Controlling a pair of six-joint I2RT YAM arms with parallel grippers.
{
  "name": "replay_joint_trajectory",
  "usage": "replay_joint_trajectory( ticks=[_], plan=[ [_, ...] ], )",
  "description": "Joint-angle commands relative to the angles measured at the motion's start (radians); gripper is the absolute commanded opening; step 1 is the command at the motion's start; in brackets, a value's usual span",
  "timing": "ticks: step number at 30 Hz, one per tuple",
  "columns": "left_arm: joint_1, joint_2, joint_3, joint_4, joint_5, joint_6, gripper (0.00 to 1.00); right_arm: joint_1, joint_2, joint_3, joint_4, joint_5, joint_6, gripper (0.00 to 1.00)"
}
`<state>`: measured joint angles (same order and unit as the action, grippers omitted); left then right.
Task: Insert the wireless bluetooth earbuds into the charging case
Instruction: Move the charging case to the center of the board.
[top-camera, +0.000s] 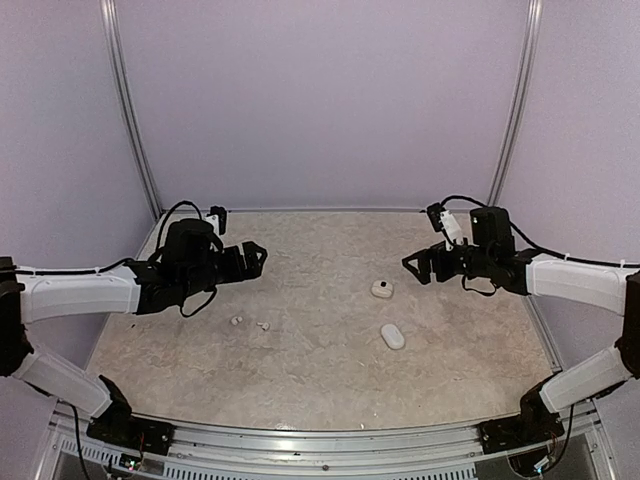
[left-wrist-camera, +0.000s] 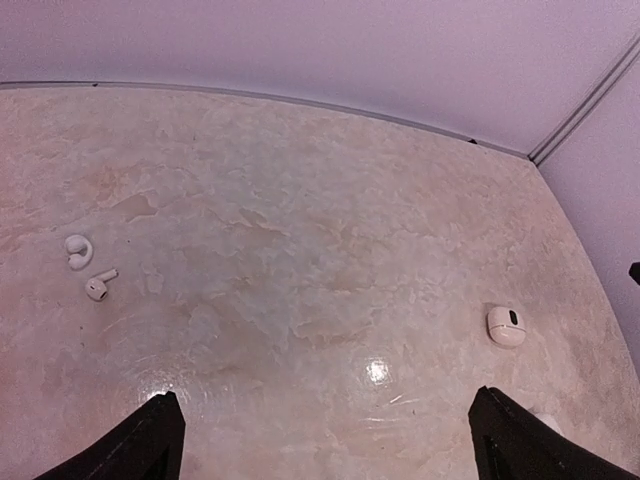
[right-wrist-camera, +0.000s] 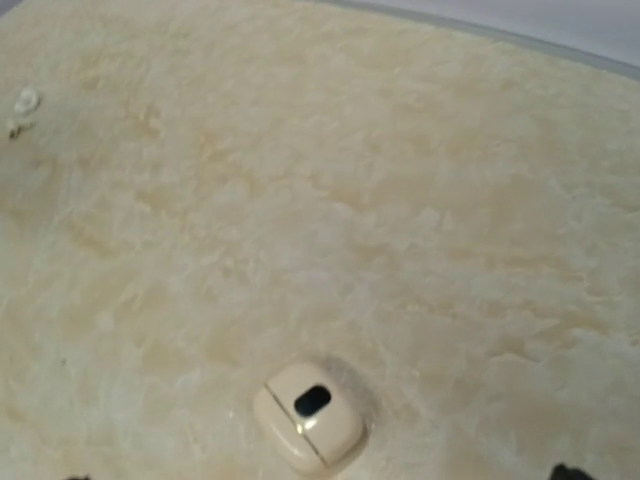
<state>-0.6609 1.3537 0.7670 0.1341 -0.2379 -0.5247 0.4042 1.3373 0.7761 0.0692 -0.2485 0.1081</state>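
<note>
1. Jaws: spread wide on left arm and right arm alike, pinching nothing, hovering above the counter.
2. Earbuds: loose near 9 o'clock of the counter, just beside each other but not touching, at 6 o'clock of the left jaws. In the left wrist view, at 9 o'clock, one with its stem showing.
3. Case: near 3 o'clock of the counter, dark spot up, seemingly shut along its seam, at 8 o'clock of the right jaws and well apart from the earbuds.
4. Pebble: plain white oval at 5 o'clock of the case, near it, not touching.
5. Risk, grip: tiny and rounded, so likely to squirt out of a slightly off-centre pinch and roll away.
6. Risk, lid: no way in for an earbud while shut. Likely to skid on the smooth counter if pried without a steadying hold.
7. Risk, mix-up: easy to take the pebble for the case, both white and close together.
8. Risk, seating: blocked closing from a bud dropped in turned the wrong way.
9. Count: two earbuds, one case, one pebble, two arms.
</note>
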Motion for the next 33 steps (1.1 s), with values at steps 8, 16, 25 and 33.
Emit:
replay_joint_trajectory(
  ticks=[8,16,25,33],
  plan=[
    [-0.068,-0.028,-0.076,0.192,0.158,0.067,0.99,0.026,0.2,0.134,-0.207,-0.027,-0.214,1.0],
    [-0.07,-0.051,-0.146,0.275,0.218,0.055,0.99,0.025,0.361,0.231,-0.289,-0.07,-0.264,0.99],
    [-0.071,-0.043,-0.139,0.289,0.232,0.075,0.99,0.019,0.487,0.358,-0.332,-0.126,-0.321,1.0],
    [-0.071,-0.03,-0.144,0.303,0.263,0.067,0.99,0.019,0.59,0.464,-0.378,-0.173,-0.362,0.99]
  ],
)
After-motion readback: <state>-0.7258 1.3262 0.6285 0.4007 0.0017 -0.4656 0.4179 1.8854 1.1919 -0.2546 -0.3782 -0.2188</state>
